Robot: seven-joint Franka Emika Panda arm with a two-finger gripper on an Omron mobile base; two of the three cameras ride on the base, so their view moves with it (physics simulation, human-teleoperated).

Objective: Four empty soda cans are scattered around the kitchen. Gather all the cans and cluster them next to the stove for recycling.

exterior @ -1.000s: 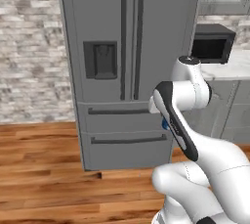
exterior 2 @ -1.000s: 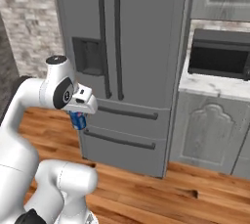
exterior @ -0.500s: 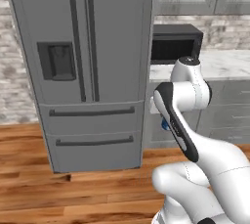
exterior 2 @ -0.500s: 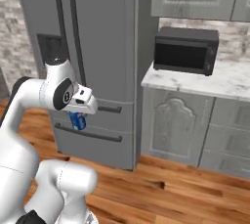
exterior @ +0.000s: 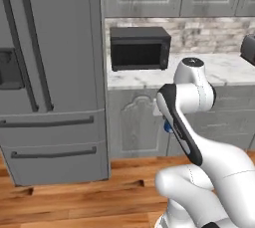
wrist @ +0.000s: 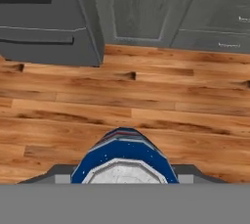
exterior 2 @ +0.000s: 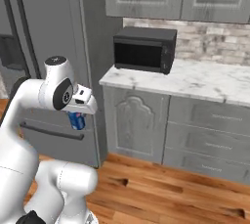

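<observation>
My gripper [exterior 2: 77, 117] hangs below the white wrist at about counter-door height and is shut on a blue soda can [exterior 2: 75, 121] with a silvery top. In the hand view the can [wrist: 124, 155] sits upright between the finger tips, its blue body and silver lid low in the middle, above the wooden floor. A sliver of the blue can [exterior: 168, 128] peeks out behind the forearm in the left base view. The stove is out of view.
A grey fridge [exterior: 50, 72] stands at the left. Beside it a black microwave [exterior 2: 145, 49] sits on a marble counter [exterior 2: 195, 78] over grey cabinet doors [exterior 2: 136, 123]. Wooden floor [wrist: 146, 100] lies below. A dark appliance [exterior: 248, 48] shows at the counter's right end.
The base has moved, so the whole scene slid left: the fridge went to the left edge and the microwave and counter came to the middle. The can stays gripped.
</observation>
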